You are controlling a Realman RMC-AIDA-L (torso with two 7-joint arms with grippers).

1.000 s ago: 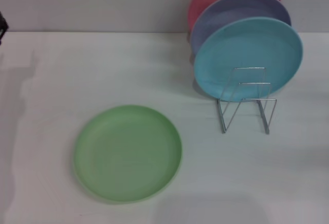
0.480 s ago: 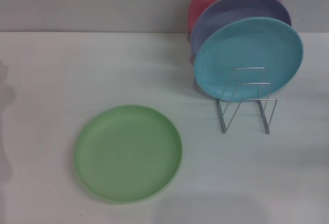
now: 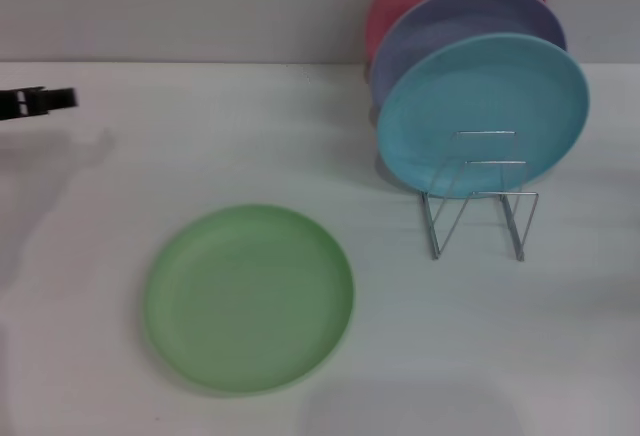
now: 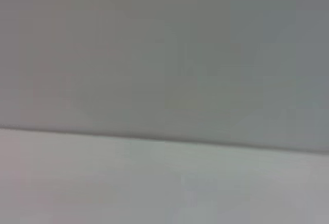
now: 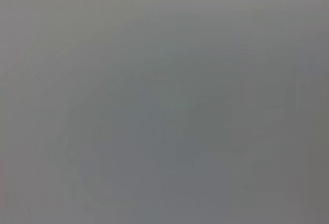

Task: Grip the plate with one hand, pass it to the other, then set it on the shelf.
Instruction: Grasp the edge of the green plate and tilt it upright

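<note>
Fingers of the left gripper (image 3: pixel 40 102) only poked into the head view's edge, their spread impossible to tell, well apart from the green plate (image 3: pixel 249 298) lying flat and ungrasped on the white table (image 3: pixel 200 146) near the wire shelf (image 3: pixel 480 196), so reaching came next, while the right wrist view showed only blank grey and the left one the grey wall meeting the table.

A plain white bench (image 3: pixel 300 136) fills most of the head view, its matte surface evenly lit with only soft, faint shadows. Behind it runs a bare grey wall (image 3: pixel 180 6), meeting the bench's far edge in a straight horizontal line across the scene.
</note>
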